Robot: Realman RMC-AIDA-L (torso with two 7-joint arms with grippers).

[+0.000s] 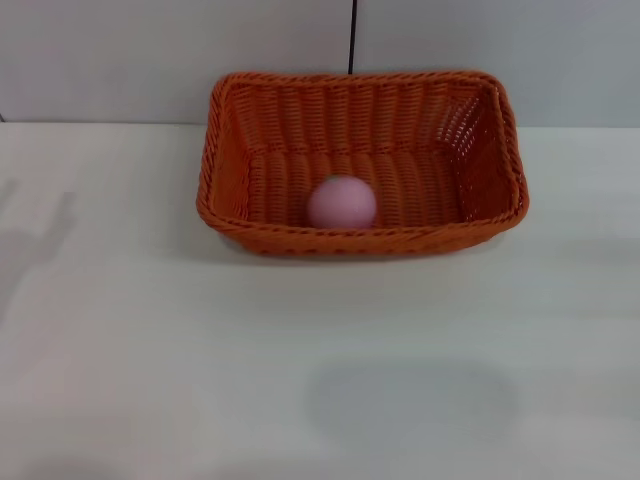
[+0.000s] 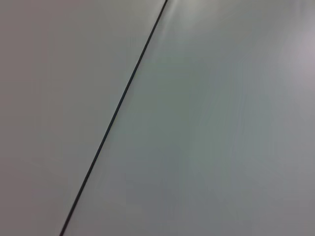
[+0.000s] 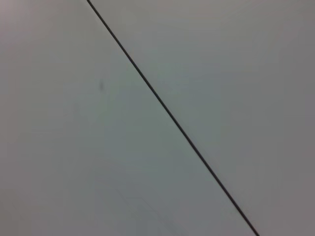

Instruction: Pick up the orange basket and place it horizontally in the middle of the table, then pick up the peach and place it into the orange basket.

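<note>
Orange basket (image 1: 362, 160): sits upright on the white counter (image 1: 320, 360), long side across the head view, toward the counter's far edge and just before the grey back wall (image 1: 150, 55).
Peach (image 1: 341, 203): rests on the basket floor, near the middle of the basket's near wall and well clear of both short ends.
Wall seam (image 1: 352, 35): thin dark vertical line behind the basket's far rim; each wrist view shows only a plain grey surface crossed by one dark line, probably this same seam.
Left gripper: not in any view, so whether it is released or clenched cannot be told.
Right gripper: likewise out of sight; its state cannot be told.
Stage, as judged: both placements appear finished, since the peach lies inside the basket and the basket lies horizontally.
Doing the step well: keep both arms withdrawn high and away from the basket rim, so that nothing nudges the basket or rolls the peach.
Risk, as judged: the basket stands nearer the wall than the counter's middle.
</note>
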